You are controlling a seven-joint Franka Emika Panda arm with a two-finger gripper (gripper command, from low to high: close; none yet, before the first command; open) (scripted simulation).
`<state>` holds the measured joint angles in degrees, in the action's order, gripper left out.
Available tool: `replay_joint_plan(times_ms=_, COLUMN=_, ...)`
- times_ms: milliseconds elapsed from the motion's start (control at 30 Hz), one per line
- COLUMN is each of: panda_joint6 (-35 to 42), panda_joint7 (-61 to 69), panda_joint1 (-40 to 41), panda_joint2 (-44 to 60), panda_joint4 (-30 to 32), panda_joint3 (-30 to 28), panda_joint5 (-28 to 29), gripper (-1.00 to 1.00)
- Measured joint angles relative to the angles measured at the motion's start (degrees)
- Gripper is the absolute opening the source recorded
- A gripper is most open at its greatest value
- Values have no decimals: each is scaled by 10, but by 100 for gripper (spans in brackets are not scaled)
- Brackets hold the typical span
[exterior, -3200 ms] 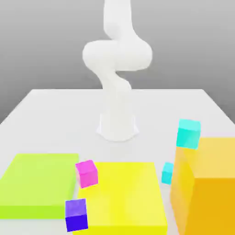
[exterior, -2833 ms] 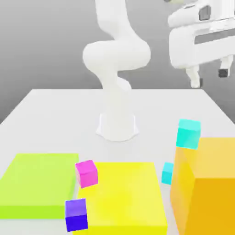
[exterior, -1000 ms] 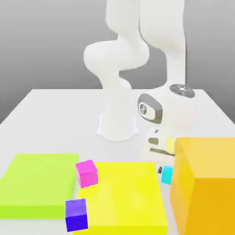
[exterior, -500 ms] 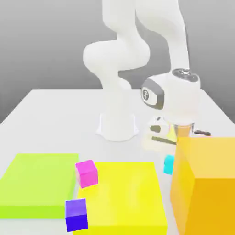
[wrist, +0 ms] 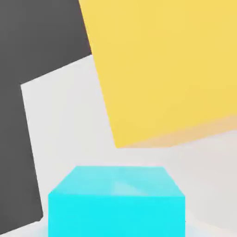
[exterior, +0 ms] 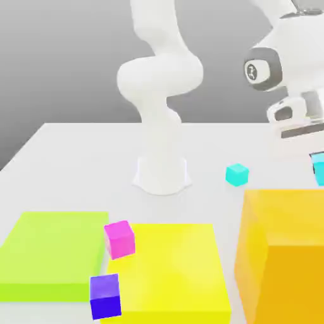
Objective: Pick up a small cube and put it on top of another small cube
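Cyan cube number one point(exterior: 319, 169) hangs at the exterior view's right edge, just under the white hand, raised above the bench point(exterior: 76, 158). In the hand view the same cube point(wrist: 116, 201) sits close before the camera, which fits fingers closed on it; the gripper point(exterior: 314, 158) is closed tight, and the cube appears to be carried in it. The second cyan cube point(exterior: 237, 174) rests on the bench near the arm's base point(exterior: 162, 174), well apart from the carried one and toward the exterior view's left of it. Holding the cube high looks sensible, since the tall orange block point(exterior: 285, 253) stands just below and in front, and the hand view shows its orange top point(wrist: 166, 69) off to one side of the cube. The likely step is carrying the cube across to the resting one. Bare bench surrounds that target on all sides, so a straight descent has room. The yellow slab point(exterior: 174, 269), the green slab point(exterior: 54, 250), the magenta cube point(exterior: 120, 238) and the purple cube point(exterior: 105, 295) lie nearer the camera, away from the route.
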<state>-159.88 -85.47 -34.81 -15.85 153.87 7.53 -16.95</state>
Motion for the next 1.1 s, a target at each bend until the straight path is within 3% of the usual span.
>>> replay_joint_plan(times_ms=367, panda_joint6=99, panda_joint7=194, panda_joint1=77, panda_joint2=-66, panda_joint4=-41, panda_joint3=-101, panda_joint5=120, gripper=-100)
replay_joint_plan(times_ms=800, panda_joint6=215, panda_joint7=493, panda_joint1=234, panda_joint2=-43, panda_joint4=6, panda_joint3=-286, panda_joint5=263, gripper=-100)
replay_joint_plan(times_ms=967, panda_joint6=130, panda_joint7=547, panda_joint1=239, panda_joint2=46, panda_joint4=35, panda_joint3=-324, panda_joint5=250, gripper=-100)
replay_joint_plan(times_ms=1000, panda_joint6=108, panda_joint7=553, panda_joint1=236, panda_joint2=65, panda_joint4=39, panda_joint3=-327, panda_joint5=243, gripper=100)
replay_joint_plan(times_ms=1100, panda_joint6=108, panda_joint7=553, panda_joint1=236, panda_joint2=65, panda_joint4=39, panda_joint3=-327, panda_joint5=243, gripper=100)
